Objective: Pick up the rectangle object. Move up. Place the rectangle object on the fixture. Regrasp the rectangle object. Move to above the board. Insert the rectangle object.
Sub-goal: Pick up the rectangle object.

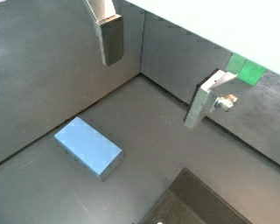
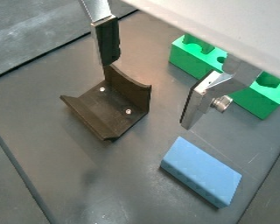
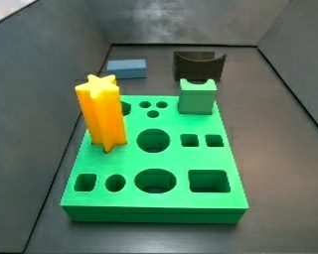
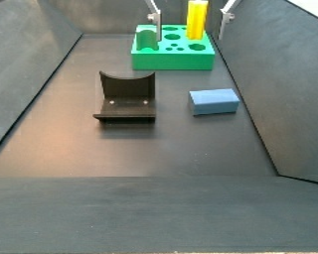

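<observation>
Claw point(image 2: 154, 83) hangs released above the floor, its two silver fingers point(image 2: 106, 41) spread wide with nothing between them; in a wrist view it sits over the gap between the fixture point(image 2: 109, 107) and the block point(image 2: 202, 171).

The block lies flat on the dark floor, just beside the fixture and apart from it, with the board point(image 4: 173, 50) farther off beyond the fixture. In a side view the block point(image 4: 214, 101) shows as a low slate-blue slab, longer than wide.

It looks rigid and light, a smooth matte solid that should not deform or chip under the pads. The smoothness may let it slip, so a centred hold matters. The best grip is probably across the narrow width, near the middle of its length, pads on the two long side faces. The block point(image 1: 88, 147) lies skewed to the fingers, so the wrist likely needs turning first.
</observation>
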### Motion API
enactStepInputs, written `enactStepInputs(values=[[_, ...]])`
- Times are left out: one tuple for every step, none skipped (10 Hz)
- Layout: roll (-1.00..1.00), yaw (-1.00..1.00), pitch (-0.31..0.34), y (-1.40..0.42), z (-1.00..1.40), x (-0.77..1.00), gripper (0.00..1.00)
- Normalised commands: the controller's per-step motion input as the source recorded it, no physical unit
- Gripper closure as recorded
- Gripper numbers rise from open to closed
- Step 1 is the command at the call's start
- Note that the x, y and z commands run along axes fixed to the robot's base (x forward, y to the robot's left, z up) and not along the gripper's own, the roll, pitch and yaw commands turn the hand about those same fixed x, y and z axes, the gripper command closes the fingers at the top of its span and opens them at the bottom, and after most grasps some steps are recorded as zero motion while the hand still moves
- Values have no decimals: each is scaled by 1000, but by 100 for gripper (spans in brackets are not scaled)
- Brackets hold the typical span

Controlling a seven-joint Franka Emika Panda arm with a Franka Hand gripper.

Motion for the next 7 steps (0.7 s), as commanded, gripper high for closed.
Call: enactStepInputs(values=[[0, -337, -179, -74, 0, -217, 0], [0, -834, -203, 0, -143, -63, 0], [-24, -1000, -166, 0, -191, 0, 0], [-23, -1000, -161, 0, -191, 0, 0], [-17, -1000, -147, 0, -209, 0, 0], [-16, -1000, -146, 0, -217, 0, 0], [-19, -1000, -144, 0, -223, 0, 0]])
